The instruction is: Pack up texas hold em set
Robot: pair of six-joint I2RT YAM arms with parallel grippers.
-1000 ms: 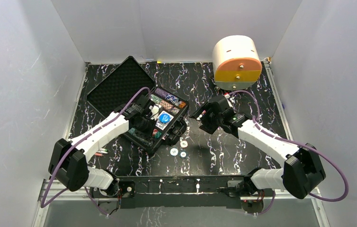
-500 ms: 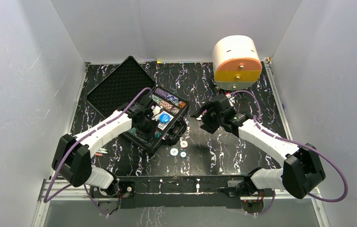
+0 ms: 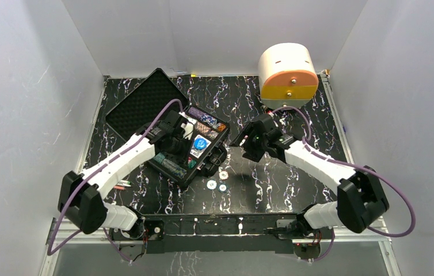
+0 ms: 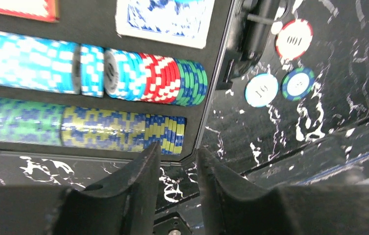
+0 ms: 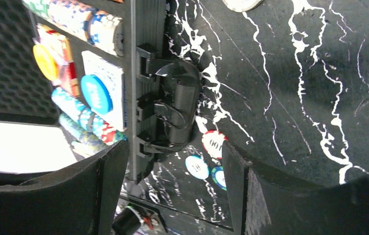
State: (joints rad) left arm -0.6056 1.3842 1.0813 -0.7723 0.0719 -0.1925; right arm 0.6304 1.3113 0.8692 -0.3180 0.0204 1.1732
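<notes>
Above the open black rectangular hard plastic case (image 3: pixel 181 179) on the table, left gripper (image 4: pixel 178 154) has just parted narrowly, holding nothing; right gripper (image 5: pixel 175 147) wide, empty; four loose round chips (image 4: pixel 262 90) still need packing

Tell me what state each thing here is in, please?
Case, open, lid laid back.
Chips in rows, lying in the case.
Four loose chips, on the table beside the case.
Drawer box, drawers shut.
Left gripper, slightly open, empty.
Right gripper, wide open, empty.
</notes>
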